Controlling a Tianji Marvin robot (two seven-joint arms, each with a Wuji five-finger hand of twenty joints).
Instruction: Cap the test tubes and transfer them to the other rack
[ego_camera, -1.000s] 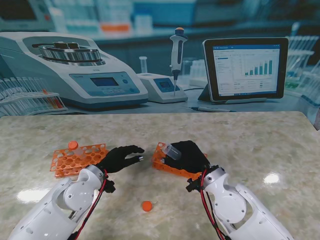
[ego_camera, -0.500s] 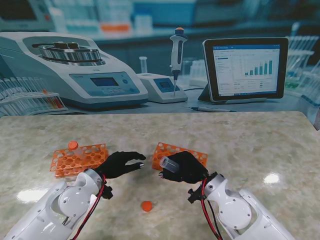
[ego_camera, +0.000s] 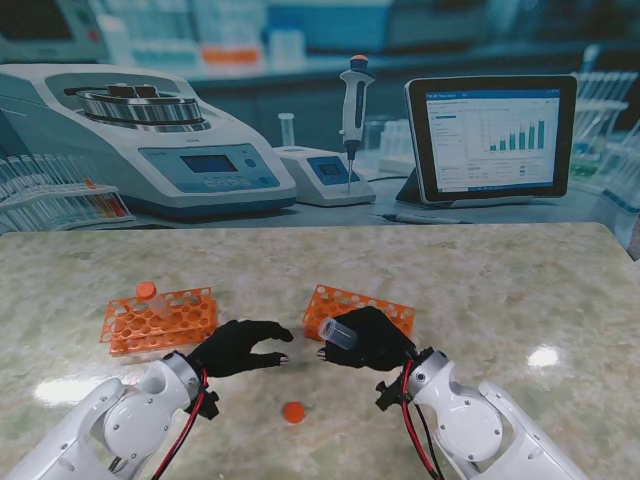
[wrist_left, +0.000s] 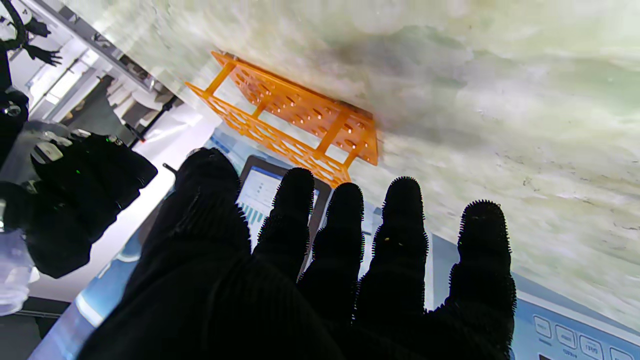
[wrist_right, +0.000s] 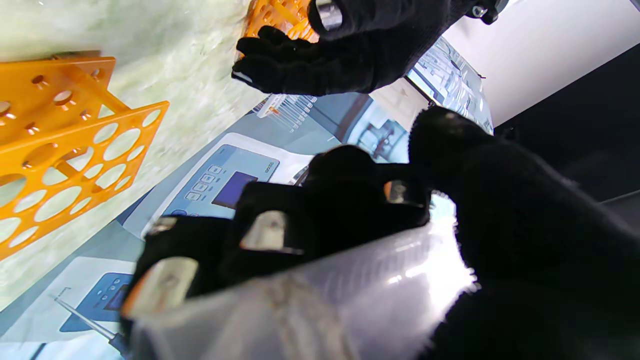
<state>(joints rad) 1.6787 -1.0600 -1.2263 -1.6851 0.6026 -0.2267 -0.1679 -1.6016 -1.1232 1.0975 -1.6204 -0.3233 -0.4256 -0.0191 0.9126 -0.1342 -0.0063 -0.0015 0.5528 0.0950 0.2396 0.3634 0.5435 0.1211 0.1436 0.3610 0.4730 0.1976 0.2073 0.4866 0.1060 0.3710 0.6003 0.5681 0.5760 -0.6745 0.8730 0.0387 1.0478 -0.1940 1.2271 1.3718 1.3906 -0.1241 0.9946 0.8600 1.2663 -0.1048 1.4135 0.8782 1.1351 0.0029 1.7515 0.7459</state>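
While gripped, smooth clear cylindrical tube (ego_camera: 335, 330)

Two orange racks (ego_camera: 158, 318) (ego_camera: 362, 305), two clear tubes (ego_camera: 337, 331), two orange caps (ego_camera: 293, 411) (ego_camera: 147, 289) — and two robot hands (ego_camera: 238, 345) (ego_camera: 372, 338).

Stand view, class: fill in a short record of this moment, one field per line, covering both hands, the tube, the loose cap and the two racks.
left hand: open, holding nothing
right hand: shut on the tube
tube: clear, uncapped, open end pointing towards the left hand
loose cap: orange, on the table nearer to me
left rack: holds one capped tube
right rack: behind the right hand
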